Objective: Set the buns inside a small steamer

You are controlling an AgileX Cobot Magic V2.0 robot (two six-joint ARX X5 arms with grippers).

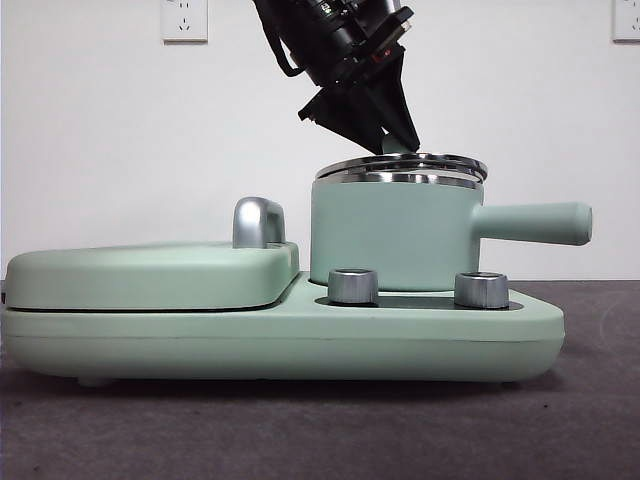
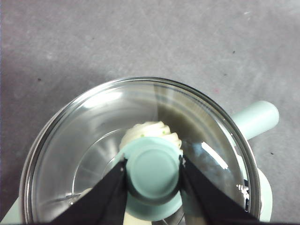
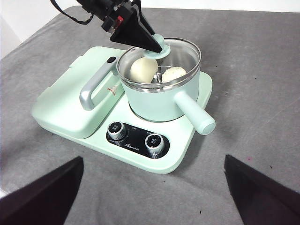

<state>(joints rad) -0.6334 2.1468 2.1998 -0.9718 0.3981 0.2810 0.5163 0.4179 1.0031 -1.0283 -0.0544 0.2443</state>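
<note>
Grey cloth covered the table [image 3: 262, 70]; the right gripper [image 3: 152, 197] waited spread, empty. On the cooker base [image 3: 185, 154], toward its right edge, the small steamer [image 3: 159, 101] held 2 buns [image 3: 143, 69]. The left gripper [image 2: 152, 171] clenched the lid knob [image 2: 152, 169]; lowering level would seat the glass lid [image 2: 93, 136] squarely.

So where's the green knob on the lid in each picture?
Front view: the green knob just peeks out above the steel rim, between the left gripper's fingers.
Left wrist view: the knob is big, low in the middle, pinched by both fingers.
Right wrist view: the knob sits at the pot's far rim under the left gripper.
Shared landmark: the pot's side handle.
</note>
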